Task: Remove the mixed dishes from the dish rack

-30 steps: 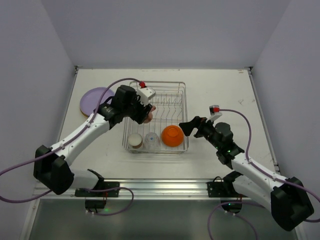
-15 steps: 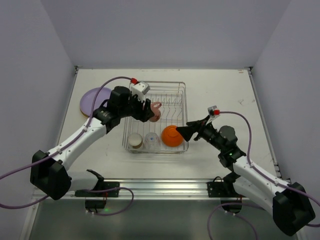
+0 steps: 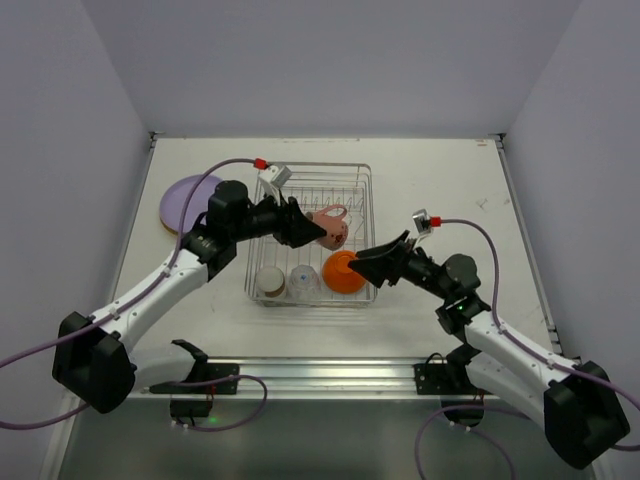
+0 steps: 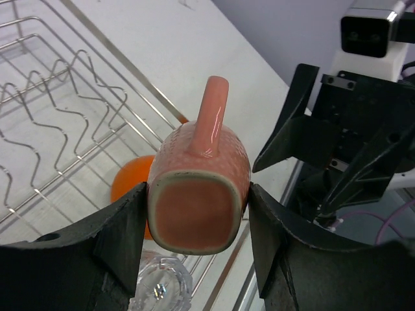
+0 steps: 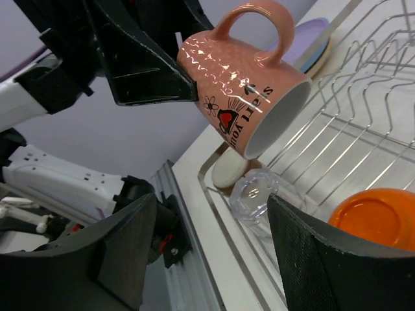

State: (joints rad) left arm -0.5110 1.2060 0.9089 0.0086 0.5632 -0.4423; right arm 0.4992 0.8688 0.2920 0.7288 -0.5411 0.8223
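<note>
My left gripper (image 3: 318,232) is shut on the pink mug (image 3: 331,225) and holds it on its side above the dish rack (image 3: 369,200), handle up. In the left wrist view the mug's base (image 4: 198,210) sits between both fingers. My right gripper (image 3: 375,262) is open and empty over the rack's right rim, beside the orange bowl (image 3: 343,271). The right wrist view shows the mug (image 5: 240,110) just ahead of my open gripper (image 5: 214,240). The cream cup (image 3: 270,283) and clear glass (image 3: 303,280) stand upside down at the rack's near end. A lavender plate (image 3: 188,200) lies left of the rack.
The rack's upright prongs (image 4: 65,116) hold no plates. In the right wrist view the plate stack (image 5: 312,35) shows lavender on top with light blue under it. The two arms are close together above the rack's right half. A metal rail (image 3: 320,375) runs along the near edge.
My left gripper has lifted the pink mug and swung it right, over the rack's middle. My right gripper has moved left to the rack's right rim, by the orange bowl.
</note>
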